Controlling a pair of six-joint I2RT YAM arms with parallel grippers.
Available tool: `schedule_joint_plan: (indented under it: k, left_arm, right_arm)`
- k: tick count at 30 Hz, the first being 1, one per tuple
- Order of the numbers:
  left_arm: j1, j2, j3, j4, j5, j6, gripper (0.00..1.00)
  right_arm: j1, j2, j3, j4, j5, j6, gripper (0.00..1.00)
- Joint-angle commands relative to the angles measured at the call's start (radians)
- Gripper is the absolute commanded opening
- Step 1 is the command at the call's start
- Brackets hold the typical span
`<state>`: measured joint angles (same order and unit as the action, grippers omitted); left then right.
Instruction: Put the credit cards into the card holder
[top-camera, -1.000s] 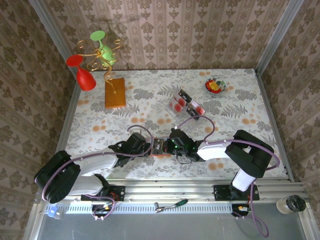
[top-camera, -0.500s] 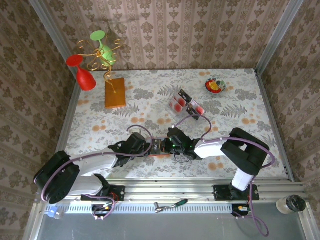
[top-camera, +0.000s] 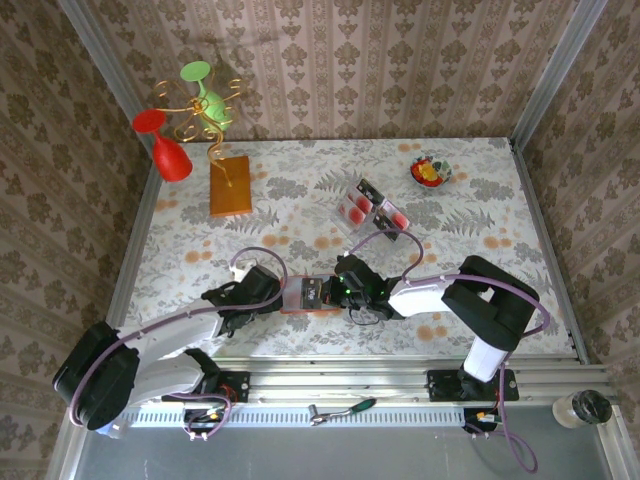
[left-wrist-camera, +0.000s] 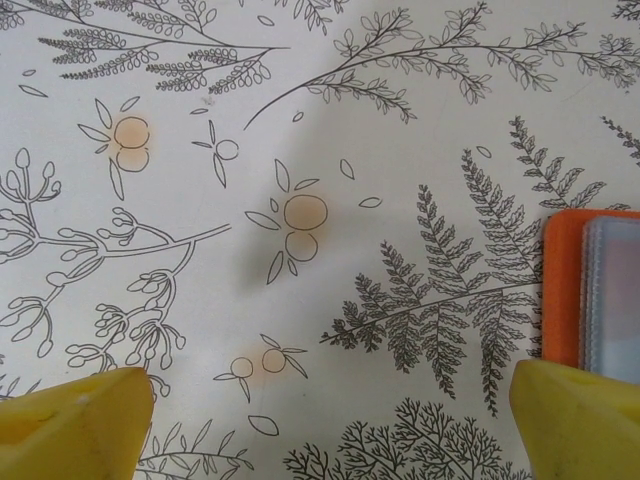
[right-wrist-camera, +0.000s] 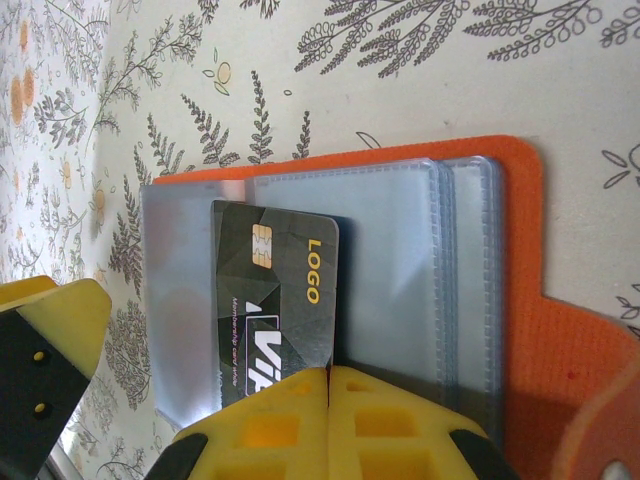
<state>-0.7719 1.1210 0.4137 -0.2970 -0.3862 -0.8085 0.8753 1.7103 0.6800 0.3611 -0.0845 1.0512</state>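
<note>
Two arms: both reach low over the near middle of the table (left-wrist-camera: 300, 120); forearms angle inward from either side, wrists facing each other across the card holder (right-wrist-camera: 520, 330)
Writing on card: the black credit card (right-wrist-camera: 280, 290) bears "LOGO" in gold beside a gold chip; large white letters begin "VI", the rest hidden by a finger; a line of small white print is too fine to read
Card's place: lying on the clear sleeves of the open holder; whether its edge has slipped under the plastic I cannot tell
Card holder: spread flat on the patterned table; orange cover outside, grey-blue plastic sleeves stacked inside; between the two grippers
Right gripper (right-wrist-camera: 200, 335): jaws nearly shut; both yellow fingers meet at the card's near end; the card is clamped between them
Left gripper (left-wrist-camera: 330, 425): jaws spread wide, bare table between; the holder's orange edge just beside one fingertip
Other credit cards (top-camera: 353, 208): red-faced, mid-table, well apart from the holder; marks too small to read
</note>
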Motion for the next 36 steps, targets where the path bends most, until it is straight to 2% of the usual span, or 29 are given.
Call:
schedule_joint_plan:
  k: [1,18,32,36]
  left_arm:
    - [0.003,0.029,-0.008,-0.003,0.006,-0.014,0.93]
    - [0.004,0.165,0.028,0.042,0.041,0.013,0.93]
    - [0.004,0.198,0.022,0.084,0.059,0.024,0.92]
    - [0.004,0.198,0.017,0.094,0.062,0.026,0.92]
  right_arm:
    - [-0.003,-0.003,0.022,-0.076,0.001,-0.011,0.0]
    - [-0.003,0.009,0.109,-0.221,-0.004,-0.022,0.0]
    - [-0.001,0.06,0.146,-0.199,-0.052,-0.024,0.0]
    - [-0.002,0.074,0.173,-0.189,-0.101,-0.063,0.0]
